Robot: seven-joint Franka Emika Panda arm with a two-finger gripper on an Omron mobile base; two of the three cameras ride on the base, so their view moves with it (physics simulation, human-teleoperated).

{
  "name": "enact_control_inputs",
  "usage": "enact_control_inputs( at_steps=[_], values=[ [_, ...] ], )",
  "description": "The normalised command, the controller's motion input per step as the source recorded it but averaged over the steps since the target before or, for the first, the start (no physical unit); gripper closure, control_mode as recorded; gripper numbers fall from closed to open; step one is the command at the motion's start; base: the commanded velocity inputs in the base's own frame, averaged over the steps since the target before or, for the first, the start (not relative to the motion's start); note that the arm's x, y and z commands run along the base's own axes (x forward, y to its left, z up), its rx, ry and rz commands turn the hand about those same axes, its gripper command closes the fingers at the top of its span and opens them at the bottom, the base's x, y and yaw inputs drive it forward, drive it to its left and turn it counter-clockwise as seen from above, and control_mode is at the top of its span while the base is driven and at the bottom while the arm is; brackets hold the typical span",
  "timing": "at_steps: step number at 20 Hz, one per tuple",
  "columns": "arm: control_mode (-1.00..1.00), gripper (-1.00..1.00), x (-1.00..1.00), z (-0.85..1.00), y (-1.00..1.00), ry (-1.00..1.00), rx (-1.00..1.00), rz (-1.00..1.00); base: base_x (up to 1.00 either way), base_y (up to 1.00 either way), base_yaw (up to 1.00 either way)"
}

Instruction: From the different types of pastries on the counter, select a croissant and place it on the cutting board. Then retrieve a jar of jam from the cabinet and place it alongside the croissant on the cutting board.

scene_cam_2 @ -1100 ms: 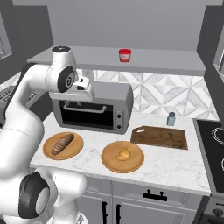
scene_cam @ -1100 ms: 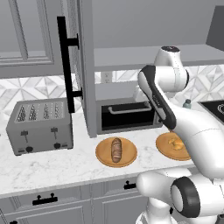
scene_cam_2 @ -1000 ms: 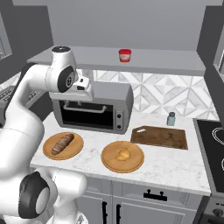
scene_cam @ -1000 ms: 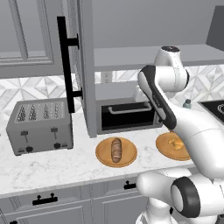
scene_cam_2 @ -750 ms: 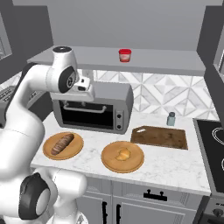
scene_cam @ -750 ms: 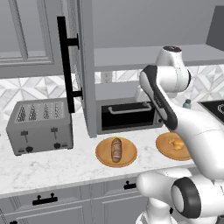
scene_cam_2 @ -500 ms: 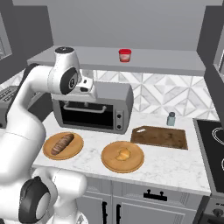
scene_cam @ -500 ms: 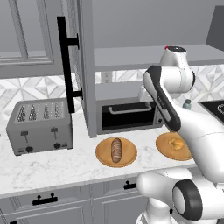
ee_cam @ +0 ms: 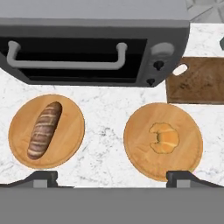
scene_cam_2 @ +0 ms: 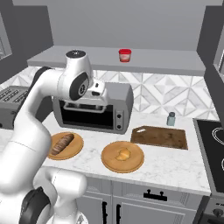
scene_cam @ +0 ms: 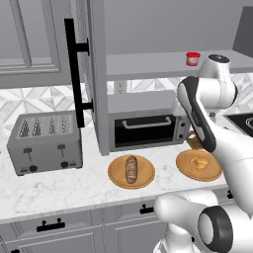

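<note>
croissant [ee_cam: 164,138] is seen below and right of centre under the gripper [ee_cam: 114,177], whose jaws are spread wide and empty, high above counter [ee_cam: 105,118].

The robot's own arm is covering most of the cutting board [scene_cam: 193,143] in the left base view, leaving a small brown corner showing. In the hand view, the right edge is cutting off the board [ee_cam: 199,81]. The jar of jam [scene_cam_2: 124,55] is appearing too small for label details.
</note>
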Motion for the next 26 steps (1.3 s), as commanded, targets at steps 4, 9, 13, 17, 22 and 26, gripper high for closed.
enact_control_inputs(
  at_steps=[4, 9, 13, 17, 22, 26],
  values=[
    [-1.0, -1.0, -0.09, -0.13, -0.66, -0.02, 0.0, -0.05, 0.0, 0.0, 0.0],
    [-1.0, -1.0, -0.01, -0.18, -0.59, 0.0, 0.0, -0.05, 0.0, 0.0, 0.0],
    [-1.0, -1.0, 0.0, -0.19, -0.46, 0.0, 0.0, -0.03, 0.0, 0.0, 0.0],
    [-1.0, -1.0, 0.0, -0.2, -0.33, 0.0, 0.0, 0.0, 0.0, 0.0, 0.0],
    [-1.0, -1.0, 0.0, -0.23, -0.25, 0.0, 0.0, 0.0, 0.0, 0.0, 0.0],
    [-1.0, -1.0, 0.0, -0.2, -0.11, 0.0, 0.0, 0.0, 0.0, 0.0, 0.0]
  ],
)
